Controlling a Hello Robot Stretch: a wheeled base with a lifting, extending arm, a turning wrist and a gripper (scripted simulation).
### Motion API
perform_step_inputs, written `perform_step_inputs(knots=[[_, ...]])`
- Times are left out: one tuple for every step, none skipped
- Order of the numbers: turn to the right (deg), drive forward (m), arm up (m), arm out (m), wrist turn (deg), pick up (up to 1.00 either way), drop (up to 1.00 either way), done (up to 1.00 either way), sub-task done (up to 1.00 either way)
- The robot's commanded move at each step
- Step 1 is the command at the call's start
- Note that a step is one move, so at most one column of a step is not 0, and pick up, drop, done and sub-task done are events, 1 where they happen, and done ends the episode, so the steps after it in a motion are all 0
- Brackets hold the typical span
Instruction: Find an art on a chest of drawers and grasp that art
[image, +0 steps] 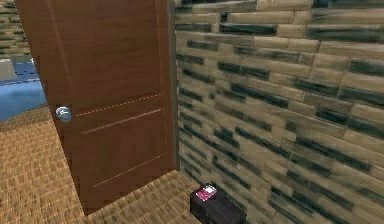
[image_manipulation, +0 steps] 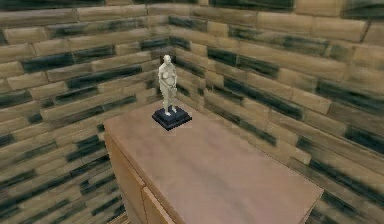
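— Art statue (image_manipulation: 168, 85): standing upright on a dark base (image_manipulation: 172, 119), near the far corner of the chest of drawers (image_manipulation: 235, 172), in the arm side view. Grabbing it how?
— Reaching out slowly, aiming at the middle, keeping it upright. Not being able to tell about the jaws.
— Checking the forward view too?
— Seeing a brown door (image: 110, 90), a brick wall (image: 290, 100), a small dark box (image: 220, 210) on the floor (image: 40, 170). Finding no words to read anywhere.
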Motion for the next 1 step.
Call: perform_step_inputs(knots=[[0.0, 0.0, 0.38, 0.0, 0.0, 0.0, 0.0, 0.0, 0.0]])
